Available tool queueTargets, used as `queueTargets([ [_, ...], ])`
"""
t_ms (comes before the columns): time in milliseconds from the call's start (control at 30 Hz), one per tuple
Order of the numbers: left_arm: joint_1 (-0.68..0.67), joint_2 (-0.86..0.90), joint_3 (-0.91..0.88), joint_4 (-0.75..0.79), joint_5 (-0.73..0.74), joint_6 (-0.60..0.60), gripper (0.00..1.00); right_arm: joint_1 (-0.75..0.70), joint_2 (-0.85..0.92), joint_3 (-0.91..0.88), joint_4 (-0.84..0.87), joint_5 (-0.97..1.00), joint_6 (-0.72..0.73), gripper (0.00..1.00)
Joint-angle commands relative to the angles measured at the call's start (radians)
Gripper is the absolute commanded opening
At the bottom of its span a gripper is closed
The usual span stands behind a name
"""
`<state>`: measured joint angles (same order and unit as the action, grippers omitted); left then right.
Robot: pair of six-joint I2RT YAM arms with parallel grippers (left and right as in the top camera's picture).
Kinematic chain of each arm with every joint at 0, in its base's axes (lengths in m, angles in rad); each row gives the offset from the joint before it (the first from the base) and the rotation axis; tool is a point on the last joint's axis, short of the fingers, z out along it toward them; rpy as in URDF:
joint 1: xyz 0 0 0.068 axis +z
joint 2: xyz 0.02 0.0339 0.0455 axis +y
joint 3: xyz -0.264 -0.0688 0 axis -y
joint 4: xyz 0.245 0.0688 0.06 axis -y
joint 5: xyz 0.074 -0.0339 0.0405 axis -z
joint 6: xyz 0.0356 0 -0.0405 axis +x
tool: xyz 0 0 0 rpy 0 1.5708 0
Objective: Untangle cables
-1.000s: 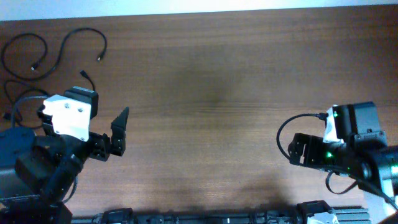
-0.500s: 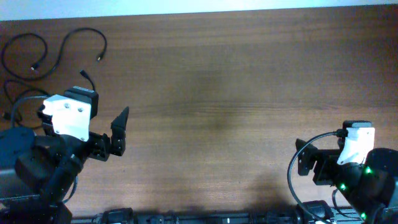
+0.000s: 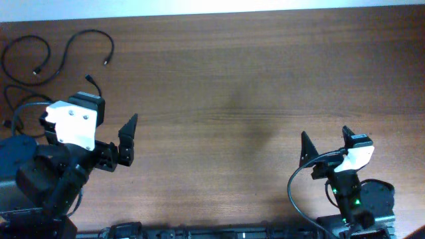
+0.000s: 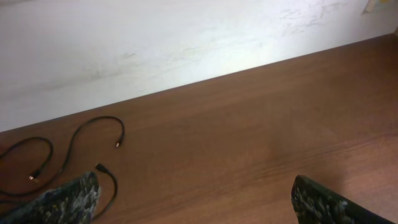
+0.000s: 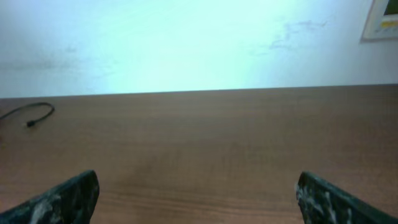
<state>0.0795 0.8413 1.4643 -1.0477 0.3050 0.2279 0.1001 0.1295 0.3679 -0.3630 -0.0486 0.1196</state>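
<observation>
Cables (image 3: 91,31) loose, table (image 3: 232,79) far-left; L pincer (image 4: 196,202), R pincer (image 5: 199,199) spread, empty.

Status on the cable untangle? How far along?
Looks mostly done: the cables lie as loose separate loops at the table's far-left corner, no bundle visible. Nothing in hand: left end effector and right end effector are open, empty. Remaining: checking strands beside the left arm, partly hidden.

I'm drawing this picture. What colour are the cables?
Black. The cables show best in the overhead view.
</observation>
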Motion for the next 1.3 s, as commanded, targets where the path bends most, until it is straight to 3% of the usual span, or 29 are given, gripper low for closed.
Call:
queueTargets([
  [0,-0.002,-0.001,0.003,0.002,-0.006,0.002,0.99,0.002,-0.076,-0.111,0.103,0.010,-0.008,0.98],
  [500,-0.002,-0.001,0.003,0.002,-0.006,0.002,0.99,0.003,-0.126,-0.360,0.417,0.035,-0.008,0.98],
  [700,-0.002,-0.001,0.003,0.002,-0.006,0.002,0.99,0.003,-0.126,-0.362,0.388,0.034,-0.008,0.99],
  [800,-0.002,-0.001,0.003,0.002,-0.006,0.002,0.99,0.003,-0.126,-0.362,0.290,0.029,-0.007,0.99],
  [1267,-0.002,-0.001,0.003,0.002,-0.006,0.002,0.99,-0.051,-0.126,-0.362,0.282,0.037,-0.008,0.99],
])
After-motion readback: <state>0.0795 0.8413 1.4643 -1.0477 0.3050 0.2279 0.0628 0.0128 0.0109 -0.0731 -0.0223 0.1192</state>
